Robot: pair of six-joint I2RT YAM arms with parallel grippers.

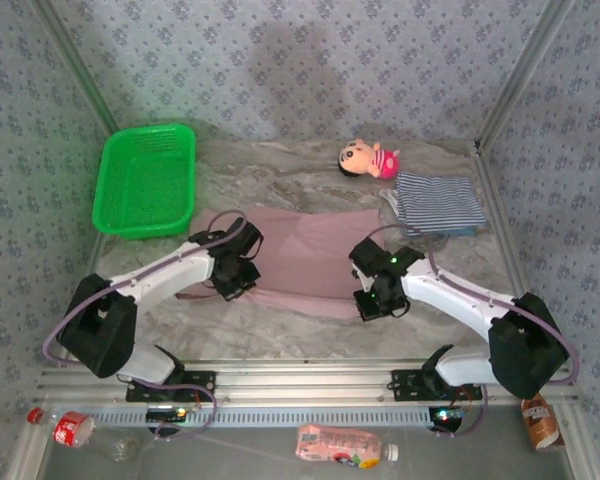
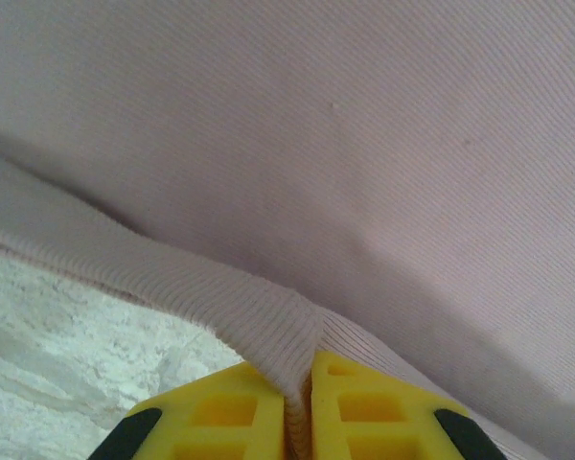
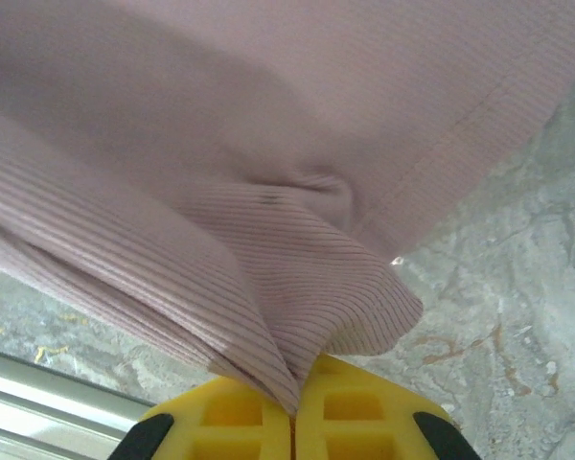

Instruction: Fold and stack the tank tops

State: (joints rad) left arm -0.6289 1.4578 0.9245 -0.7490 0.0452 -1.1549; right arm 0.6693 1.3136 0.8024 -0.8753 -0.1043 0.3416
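The mauve-pink tank top (image 1: 305, 255) lies spread across the middle of the table. My left gripper (image 1: 232, 283) is shut on its near left edge, a ribbed fold of cloth (image 2: 278, 331) pinched between the yellow fingers (image 2: 220, 422). At the near right corner my right gripper (image 1: 372, 305) is shut on bunched ribbed cloth (image 3: 297, 287), which rises from between its yellow fingers (image 3: 355, 412). The navy-and-white striped tank top (image 1: 438, 203) lies folded at the back right on top of a blue cloth whose edge shows beneath it.
A green plastic basket (image 1: 145, 180) stands at the back left. A small pink plush doll (image 1: 368, 158) lies at the back, beside the striped top. Bottles (image 1: 342, 446) lie below the table's near rail. Patterned walls enclose three sides.
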